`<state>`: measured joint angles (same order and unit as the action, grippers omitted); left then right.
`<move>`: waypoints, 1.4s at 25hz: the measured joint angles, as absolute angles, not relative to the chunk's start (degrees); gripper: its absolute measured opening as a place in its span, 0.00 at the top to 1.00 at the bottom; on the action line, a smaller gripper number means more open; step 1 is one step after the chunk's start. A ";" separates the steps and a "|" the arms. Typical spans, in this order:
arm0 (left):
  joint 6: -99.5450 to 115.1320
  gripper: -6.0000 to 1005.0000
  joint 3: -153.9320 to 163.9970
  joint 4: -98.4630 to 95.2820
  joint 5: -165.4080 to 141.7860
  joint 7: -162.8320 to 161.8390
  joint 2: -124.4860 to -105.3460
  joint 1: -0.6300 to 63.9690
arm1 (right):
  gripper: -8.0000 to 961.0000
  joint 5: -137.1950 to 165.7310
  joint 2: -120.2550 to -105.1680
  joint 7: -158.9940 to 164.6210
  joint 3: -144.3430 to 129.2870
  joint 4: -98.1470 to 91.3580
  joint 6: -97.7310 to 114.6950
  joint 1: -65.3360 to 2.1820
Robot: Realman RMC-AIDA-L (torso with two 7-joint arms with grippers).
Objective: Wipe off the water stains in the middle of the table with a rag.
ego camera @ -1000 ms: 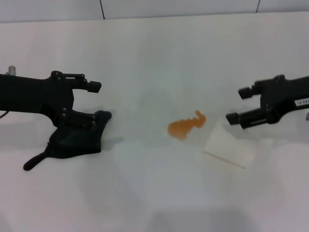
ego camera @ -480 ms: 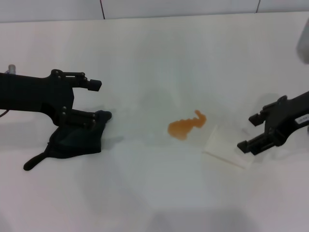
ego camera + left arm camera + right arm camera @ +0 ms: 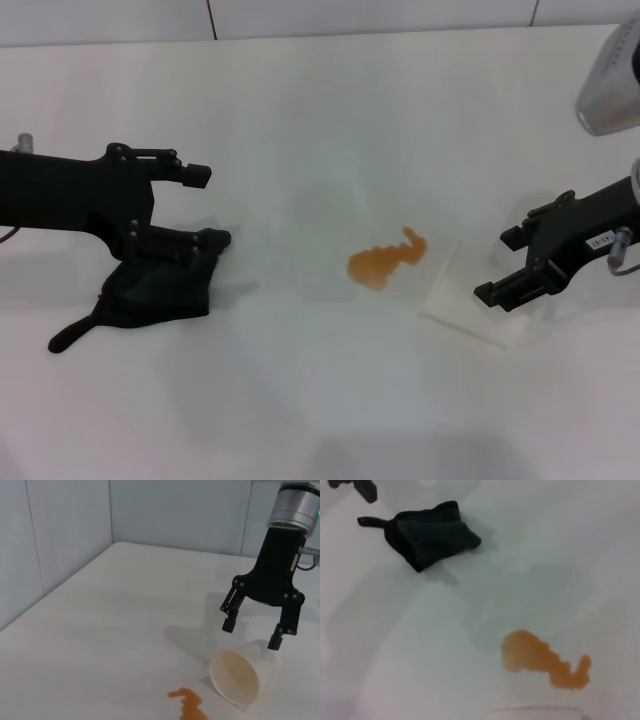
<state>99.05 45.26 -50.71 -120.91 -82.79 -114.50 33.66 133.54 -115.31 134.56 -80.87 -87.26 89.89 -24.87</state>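
The water stains (image 3: 385, 264) form an orange blotch in the middle of the white table (image 3: 320, 120); they also show in the right wrist view (image 3: 545, 660) and the left wrist view (image 3: 187, 702). The dark rag (image 3: 155, 290) lies crumpled at the left with its tail toward the front, and appears in the right wrist view (image 3: 432, 532). My left gripper (image 3: 205, 208) is open, its lower finger over the rag's far edge. At the right, my right gripper (image 3: 497, 266) is open and holds nothing, seen from the left wrist (image 3: 251, 635).
A white paper cup (image 3: 470, 305) lies on its side just right of the stain, mouth toward the left arm (image 3: 235, 677), with the right gripper right behind it. A grey wall strip (image 3: 300, 15) runs along the table's far edge.
My right gripper has dropped toward the front and swung round, its wrist now rising at the right. The left arm, rag, cup and stain have not moved.
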 joint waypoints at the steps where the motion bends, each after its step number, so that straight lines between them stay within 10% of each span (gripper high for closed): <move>1: 99.05 0.17 45.26 -50.71 -120.90 -82.79 -114.49 33.66 | 0.15 133.71 -115.31 134.89 -81.16 -87.22 89.93 -25.05; 35: 98.62 0.17 45.26 -50.71 -120.21 -82.08 -114.39 33.66 | 0.15 137.06 -115.40 139.13 -89.01 -84.20 84.53 -25.61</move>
